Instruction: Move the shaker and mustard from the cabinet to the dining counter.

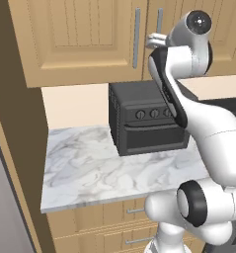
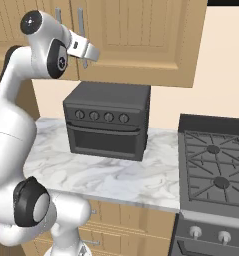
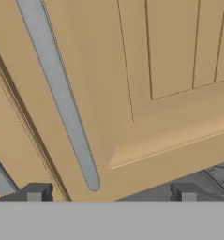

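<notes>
The cabinet (image 1: 80, 39) hangs on the wall above the surface (image 1: 90, 168), and its wooden doors are shut. The shaker and the mustard cannot be seen, so I cannot tell where they are.

The robot's white arm reaches up to the cabinet doors. The tool (image 3: 111, 191) is right in front of a door, close to a long silver handle (image 3: 59, 91). In the hand view the two dark fingertips (image 3: 36, 192) stand far apart at the bottom, so the tool is wide and holds nothing. The handle runs up and down the door and ends just above the space between the fingertips, a bit nearer the left one. The tool is not touching the handle as far as I can tell.

In the right base view the tool (image 2: 88, 51) sits beside the two silver handles where the two doors meet.

A black oven (image 1: 146, 118) stands on the white marble surface under the cabinet, against the wall. A dark stove (image 2: 213, 170) with grates sits just beside the surface on the right. Wooden drawers (image 1: 114, 222) are under the surface
</notes>
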### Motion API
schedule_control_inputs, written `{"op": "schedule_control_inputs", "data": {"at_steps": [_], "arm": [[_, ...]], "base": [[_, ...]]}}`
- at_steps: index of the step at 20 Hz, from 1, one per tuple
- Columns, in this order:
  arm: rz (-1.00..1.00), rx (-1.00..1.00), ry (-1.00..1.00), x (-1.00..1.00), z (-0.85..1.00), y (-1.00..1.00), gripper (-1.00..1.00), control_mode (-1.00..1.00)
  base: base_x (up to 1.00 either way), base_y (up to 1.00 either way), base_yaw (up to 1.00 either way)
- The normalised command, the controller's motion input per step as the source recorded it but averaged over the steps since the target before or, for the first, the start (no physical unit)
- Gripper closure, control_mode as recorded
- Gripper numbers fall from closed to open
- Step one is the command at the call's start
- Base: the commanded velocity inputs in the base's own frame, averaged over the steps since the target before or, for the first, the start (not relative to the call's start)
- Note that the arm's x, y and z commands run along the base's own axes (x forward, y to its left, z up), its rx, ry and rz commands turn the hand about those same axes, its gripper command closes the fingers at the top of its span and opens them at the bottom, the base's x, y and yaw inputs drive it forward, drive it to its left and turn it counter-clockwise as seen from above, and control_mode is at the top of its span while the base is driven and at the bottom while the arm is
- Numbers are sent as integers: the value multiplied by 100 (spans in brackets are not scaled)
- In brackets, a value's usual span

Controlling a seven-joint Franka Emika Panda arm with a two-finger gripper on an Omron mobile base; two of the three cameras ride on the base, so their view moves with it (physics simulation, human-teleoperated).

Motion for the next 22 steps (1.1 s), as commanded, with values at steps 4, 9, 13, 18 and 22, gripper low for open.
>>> {"op": "schedule_control_inputs", "data": {"at_steps": [4, 9, 13, 18, 22], "arm": [[15, 0, -8, 53, 4, 0, -100, -100], [14, 0, -7, 43, 0, 4, -100, -100], [11, 0, -4, 48, 0, 13, -100, -100], [10, 0, -1, 53, 0, 13, -100, -100], [7, 0, 0, 61, 0, 6, -100, -100]], "base": [[0, 0, 0], [0, 0, 0], [0, 0, 0], [0, 0, 0], [0, 0, 0]]}}
